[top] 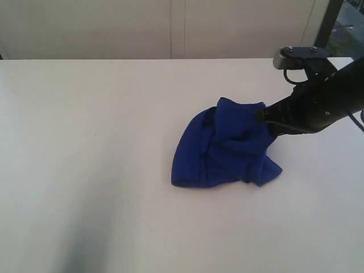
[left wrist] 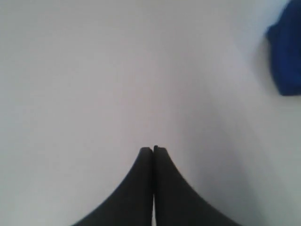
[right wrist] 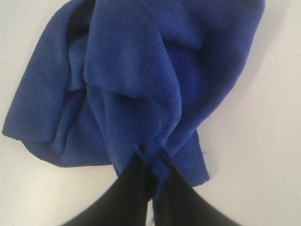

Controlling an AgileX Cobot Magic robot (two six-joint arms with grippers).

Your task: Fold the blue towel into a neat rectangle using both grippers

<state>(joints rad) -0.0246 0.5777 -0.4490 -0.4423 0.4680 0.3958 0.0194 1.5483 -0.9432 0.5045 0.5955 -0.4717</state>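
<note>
The blue towel (top: 224,148) lies crumpled in a heap on the white table (top: 85,142), right of centre. My right gripper (top: 266,120) reaches in from the right and is shut on a raised fold of the towel at the heap's right edge. In the right wrist view the black fingertips (right wrist: 141,159) pinch a blue hem of the towel (right wrist: 131,70), which hangs bunched beyond them. My left gripper (left wrist: 153,149) is shut with nothing in it, over bare table; a corner of the towel (left wrist: 286,56) shows at that view's edge. The left arm is not seen in the exterior view.
The table's far edge (top: 142,59) meets a pale wall. A faint dark shadow falls on the table at the near left (top: 85,239).
</note>
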